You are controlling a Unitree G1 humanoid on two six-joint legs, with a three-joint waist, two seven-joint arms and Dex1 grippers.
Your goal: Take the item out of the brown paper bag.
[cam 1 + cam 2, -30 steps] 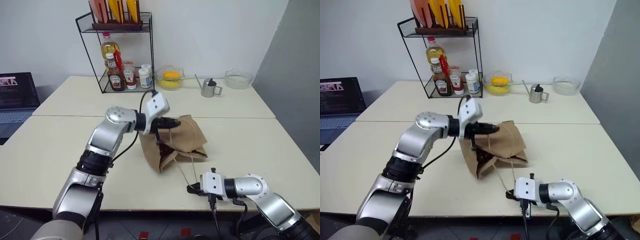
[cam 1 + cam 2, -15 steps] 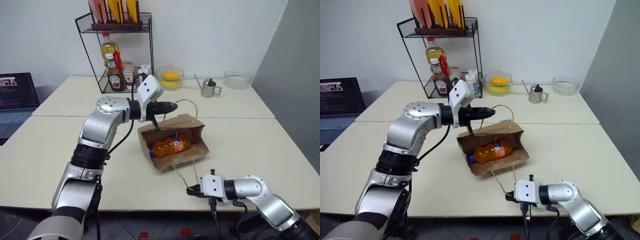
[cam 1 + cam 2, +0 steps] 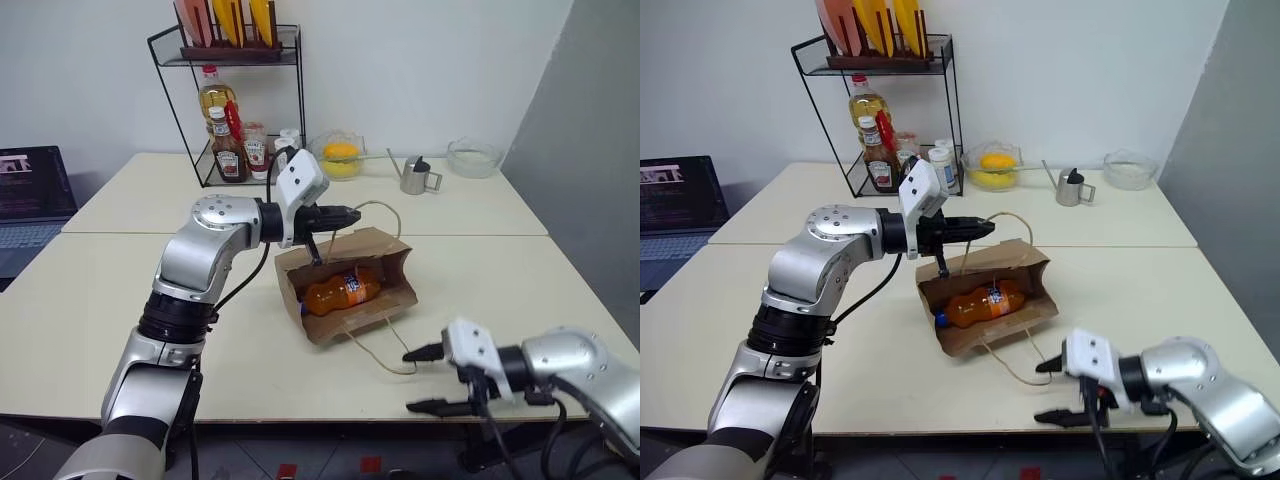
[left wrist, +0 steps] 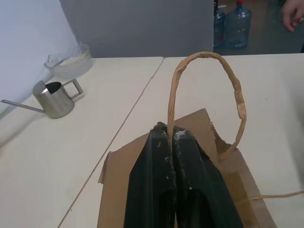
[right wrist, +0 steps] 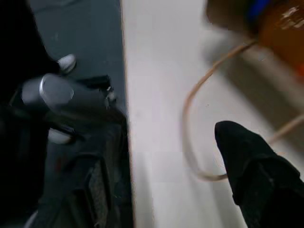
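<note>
Nearest, the right gripper (image 3: 424, 379) hangs at the table's (image 3: 120, 300) front edge with its jaws spread wide and nothing between them; the bag's lower loop handle (image 3: 382, 355) lies slack on the table just beside its upper finger, so the hand looks free for a reach into the bag. Just beyond those open jaws, the brown paper bag (image 3: 385, 295) lies on its side with its mouth turned up and toward the robot, and inside it rests the item (image 3: 340, 290), a glossy orange bottle, its blue end toward the bag's left corner. Above the bag's far rim, the left gripper (image 3: 350, 213) has its jaws shut on the upper loop handle (image 4: 209, 88), apparently lifting that side so the mouth is propped open and the bottle exposed. Well past those closed jaws stand a wire rack (image 3: 175, 60) with sauce bottles, a fruit bowl (image 3: 340, 160), and a small metal pitcher (image 3: 418, 176).
</note>
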